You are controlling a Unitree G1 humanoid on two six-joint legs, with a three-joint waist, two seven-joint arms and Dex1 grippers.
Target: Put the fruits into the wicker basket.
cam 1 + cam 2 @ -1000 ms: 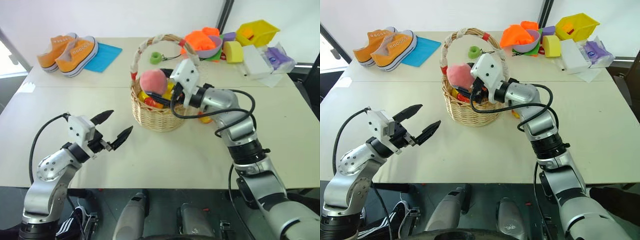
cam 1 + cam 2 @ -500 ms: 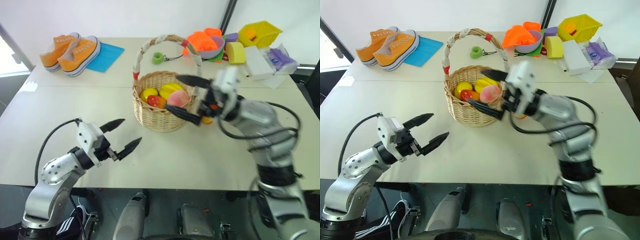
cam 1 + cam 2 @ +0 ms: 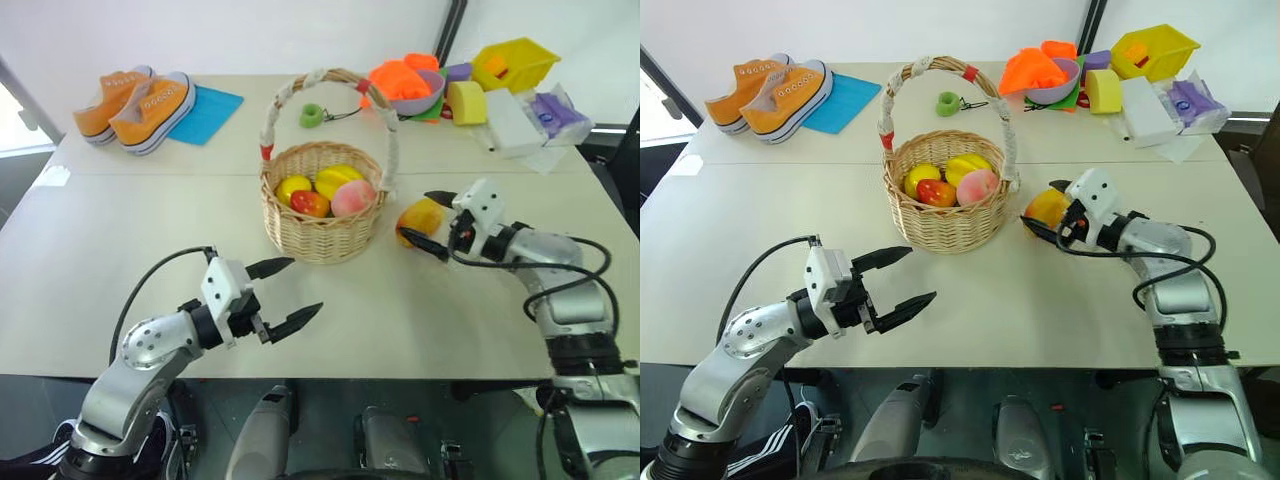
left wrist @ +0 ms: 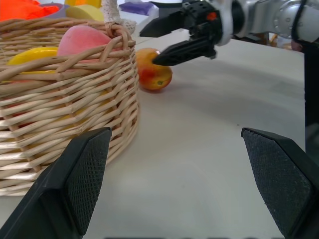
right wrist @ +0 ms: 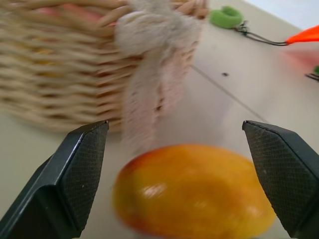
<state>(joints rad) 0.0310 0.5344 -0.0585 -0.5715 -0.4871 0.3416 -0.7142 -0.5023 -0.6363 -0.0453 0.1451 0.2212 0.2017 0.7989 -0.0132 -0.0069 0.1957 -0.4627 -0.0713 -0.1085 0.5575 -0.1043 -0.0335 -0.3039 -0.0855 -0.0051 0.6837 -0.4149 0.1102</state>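
Observation:
The wicker basket [image 3: 320,235] stands mid-table holding a pink peach [image 3: 353,197], two yellow fruits [image 3: 338,180] and a red-orange one [image 3: 311,203]. An orange-yellow mango [image 3: 420,216] lies on the table just right of the basket. My right gripper [image 3: 415,215] is open, one finger on either side of the mango, not closed on it; the right wrist view shows the mango [image 5: 194,191] close between the fingers. My left gripper [image 3: 306,285] hangs open and empty over the table in front of the basket, pointing toward the mango [image 4: 153,74].
Orange sneakers [image 3: 135,105] and a blue cloth [image 3: 212,100] lie at the back left. A green ring [image 3: 312,114] sits behind the basket. A purple bowl [image 3: 410,85], a yellow sponge [image 3: 465,102], a yellow bin [image 3: 515,62] and a white box [image 3: 512,125] crowd the back right.
The peach, held over the basket by my right gripper a second ago, now lies in the basket. That gripper swung right and down to the mango. My left gripper drifted right.

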